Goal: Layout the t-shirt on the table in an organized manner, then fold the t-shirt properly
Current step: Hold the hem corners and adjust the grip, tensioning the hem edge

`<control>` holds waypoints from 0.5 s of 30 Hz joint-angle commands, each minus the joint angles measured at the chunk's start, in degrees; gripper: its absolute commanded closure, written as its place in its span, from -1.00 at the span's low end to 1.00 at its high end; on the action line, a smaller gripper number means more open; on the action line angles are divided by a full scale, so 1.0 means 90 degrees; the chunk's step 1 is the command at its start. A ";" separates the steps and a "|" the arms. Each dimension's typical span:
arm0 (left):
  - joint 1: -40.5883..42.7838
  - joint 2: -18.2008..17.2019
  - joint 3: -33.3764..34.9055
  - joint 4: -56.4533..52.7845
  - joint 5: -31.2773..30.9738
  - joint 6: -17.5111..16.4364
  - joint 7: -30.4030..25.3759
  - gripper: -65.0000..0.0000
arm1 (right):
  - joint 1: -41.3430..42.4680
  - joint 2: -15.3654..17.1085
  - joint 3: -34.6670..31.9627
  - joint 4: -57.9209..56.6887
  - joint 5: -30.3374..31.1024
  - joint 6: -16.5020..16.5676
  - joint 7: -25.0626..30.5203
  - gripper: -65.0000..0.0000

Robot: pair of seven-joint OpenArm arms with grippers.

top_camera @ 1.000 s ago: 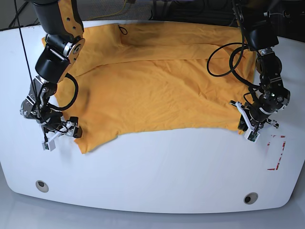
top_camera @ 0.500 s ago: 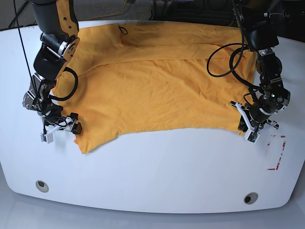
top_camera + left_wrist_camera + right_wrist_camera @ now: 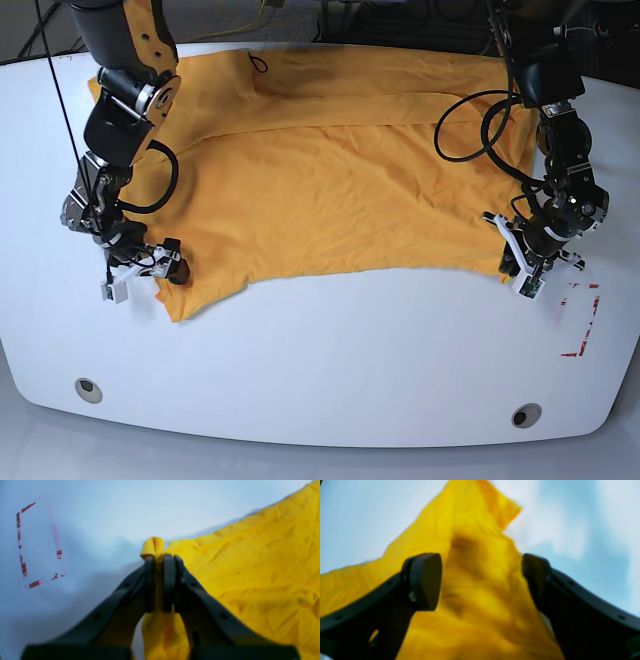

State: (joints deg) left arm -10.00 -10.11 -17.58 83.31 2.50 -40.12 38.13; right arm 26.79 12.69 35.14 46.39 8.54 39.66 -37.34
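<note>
While the left gripper's fingers pinch the t-shirt's hem near the red tape outline, the right gripper's fingers hang spread over its far corner.

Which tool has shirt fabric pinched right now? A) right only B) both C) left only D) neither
C: in the left wrist view the left tool is shut on a fold of the t-shirt at its edge, while in the right wrist view the right tool stands open, its fingers wide apart with the fabric lying between them, unpinched.
</note>
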 commanded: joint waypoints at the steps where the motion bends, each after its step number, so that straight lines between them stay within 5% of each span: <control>1: -0.0144 -0.0083 -0.0014 0.0106 -0.0078 0.0013 -0.0119 0.92 | 0.0106 -0.0037 -0.0031 0.0193 -0.0094 0.0038 -0.0193 -0.40; 7: -0.0144 -0.0083 -0.0014 0.0106 -0.0078 0.0013 -0.0119 0.92 | 0.0106 -0.0047 -0.0031 0.0232 -0.0094 0.0038 -0.0202 -0.03; 15: -0.0144 -0.0083 -0.0014 0.0106 -0.0088 0.0013 -0.0119 0.92 | 0.0135 0.0099 -0.0041 0.0232 -0.0103 0.0038 -0.0202 0.84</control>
State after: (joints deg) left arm -10.00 -10.09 -17.58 83.31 2.48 -40.12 38.13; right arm 26.59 12.10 34.81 47.55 7.16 39.68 -39.88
